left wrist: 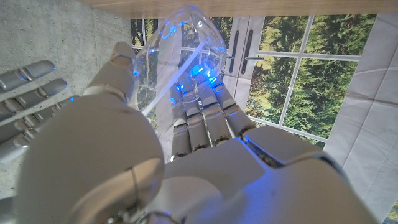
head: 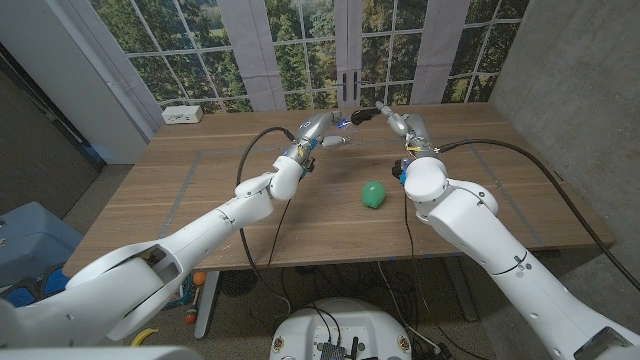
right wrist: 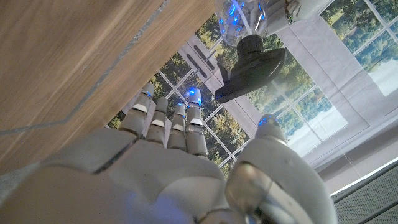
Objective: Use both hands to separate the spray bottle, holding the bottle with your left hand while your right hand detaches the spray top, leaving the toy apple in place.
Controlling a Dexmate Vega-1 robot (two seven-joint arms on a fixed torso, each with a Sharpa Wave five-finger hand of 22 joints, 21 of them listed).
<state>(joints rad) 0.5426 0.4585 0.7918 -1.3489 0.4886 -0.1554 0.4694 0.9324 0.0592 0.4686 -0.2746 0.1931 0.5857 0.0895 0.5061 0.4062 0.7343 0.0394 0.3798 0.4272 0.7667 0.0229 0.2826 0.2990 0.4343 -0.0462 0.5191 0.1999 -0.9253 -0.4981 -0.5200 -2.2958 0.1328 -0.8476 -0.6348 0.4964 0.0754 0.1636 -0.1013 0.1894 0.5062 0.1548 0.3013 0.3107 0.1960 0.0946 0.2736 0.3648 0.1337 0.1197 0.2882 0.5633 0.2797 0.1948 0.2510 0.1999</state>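
Your left hand [head: 318,128] has the bottle [left wrist: 180,56] wrapped in its fingers and lifted off the table [head: 200,200], out over the far middle of the wood; in the left wrist view the clear shell sits between thumb and fingers, with the thin dip tube showing inside. The black spray top [right wrist: 252,68] is on its neck and points toward your right hand [head: 405,128], which hangs just beside it, fingers apart and holding nothing. The apple [head: 373,194] lies on the table nearer you, well apart from both hands, so leave it be. My read is that the bottle is thin, clear plastic and looks empty: light, smooth, and likely to flex or slide if you squeeze hard. Keep the left grip around the body where it is widest, firm but not crushing, since the twist from the other hand will try to spin it. The top looks stiffer and gives better purchase; take it at the round collar just below the trigger head rather than at the nozzle, which would only lever sideways. Whether it unscrews or pulls off I cannot tell from here, so try a turn first. Once it frees, draw it straight out along the neck so the tube clears without snagging.
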